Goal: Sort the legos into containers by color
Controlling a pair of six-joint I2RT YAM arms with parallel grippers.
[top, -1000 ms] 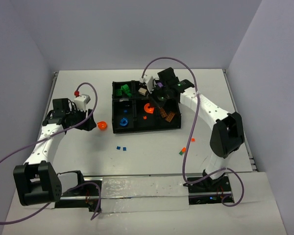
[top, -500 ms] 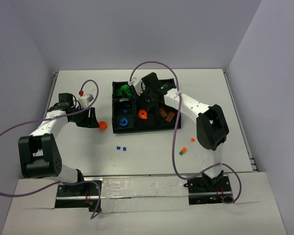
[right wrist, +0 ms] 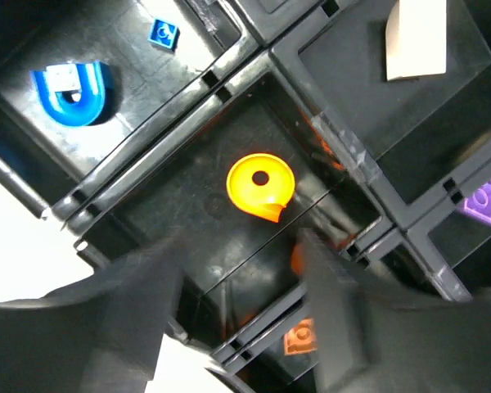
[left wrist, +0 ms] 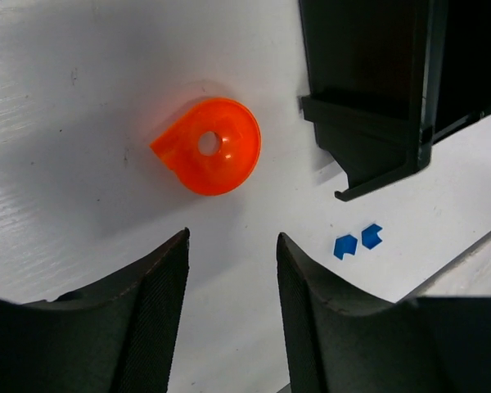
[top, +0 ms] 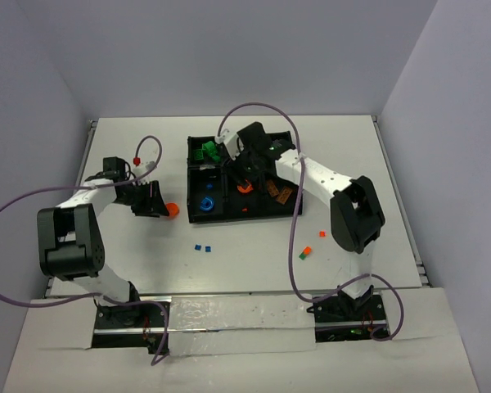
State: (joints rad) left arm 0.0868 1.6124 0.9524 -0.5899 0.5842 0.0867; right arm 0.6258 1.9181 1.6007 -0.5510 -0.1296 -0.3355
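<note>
Left wrist cam: round orange lego (left wrist: 211,147) lies on table just ahead of left gripper (left wrist: 231,246), slightly off-centre to its gap, jaws apart & empty; left arm is nearest

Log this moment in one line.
left fingers open, loose orange piece on table ahead | right fingers open over sorted orange piece in tray

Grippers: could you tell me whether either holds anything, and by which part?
Nothing is held: the left gripper is open near the loose orange disc, the right gripper open above the tray.
</note>
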